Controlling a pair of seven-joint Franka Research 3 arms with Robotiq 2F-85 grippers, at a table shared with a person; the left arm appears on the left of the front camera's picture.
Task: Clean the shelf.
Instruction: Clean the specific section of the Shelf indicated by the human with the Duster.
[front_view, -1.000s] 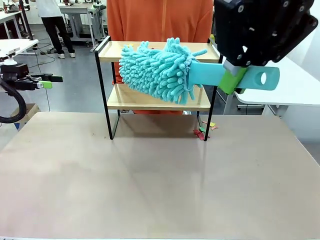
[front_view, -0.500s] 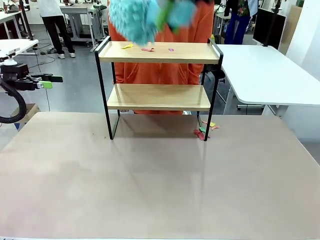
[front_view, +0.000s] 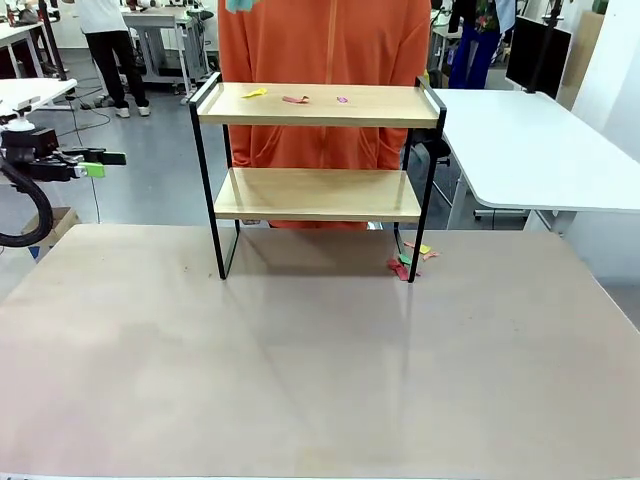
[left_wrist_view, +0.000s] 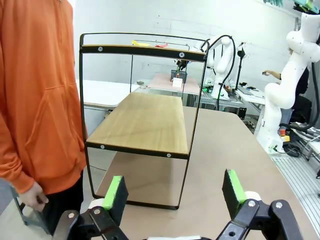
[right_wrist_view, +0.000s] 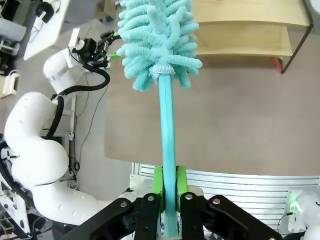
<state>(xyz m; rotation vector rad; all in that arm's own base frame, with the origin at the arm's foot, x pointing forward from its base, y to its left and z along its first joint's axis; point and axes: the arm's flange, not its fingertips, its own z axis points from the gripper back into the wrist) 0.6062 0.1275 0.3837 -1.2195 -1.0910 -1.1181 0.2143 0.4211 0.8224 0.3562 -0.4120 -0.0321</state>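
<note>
Our right pincer (right_wrist_view: 169, 180) grips the teal duster (right_wrist_view: 157, 40) by its handle; our left pincer (left_wrist_view: 175, 192) gapes, facing the shelf (left_wrist_view: 140, 120)

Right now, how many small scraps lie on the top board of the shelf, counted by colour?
Yellow scrap: 1
Red scrap: 1
Pink scrap: 1
Total: 3, all on the top board of the shelf.
</note>
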